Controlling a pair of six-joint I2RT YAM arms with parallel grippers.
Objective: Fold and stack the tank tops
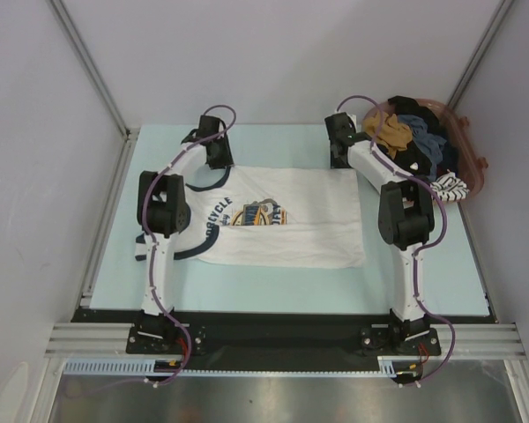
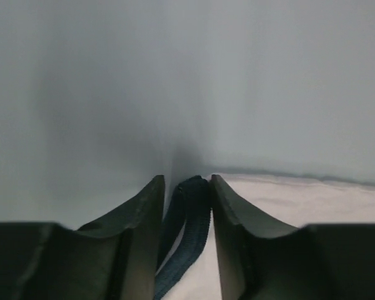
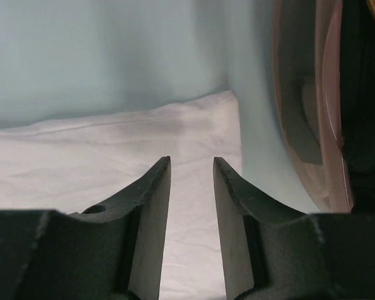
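Pinkish translucent basket (image 1: 473, 159) sits at the surface's (image 1: 441, 282) far right corner, heaped with mustard, black, blue-grey and striped clothes (image 1: 406, 132). White tank top (image 1: 309, 220) lies flat mid-surface, its near side folded over the print, navy trim toward the left edge. Left pincer (image 2: 186, 181) is closing on its navy strap (image 2: 187, 231) at the far edge. Right pincer (image 3: 192, 161) stands narrowly apart over the top's far right corner; it grips no cloth.

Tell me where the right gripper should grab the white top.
Pinch the top at its far hem corner, coming straight down. The cloth lies flat on the table, so only an edge gives a bite, and that corner lies free just ahead of the right gripper.
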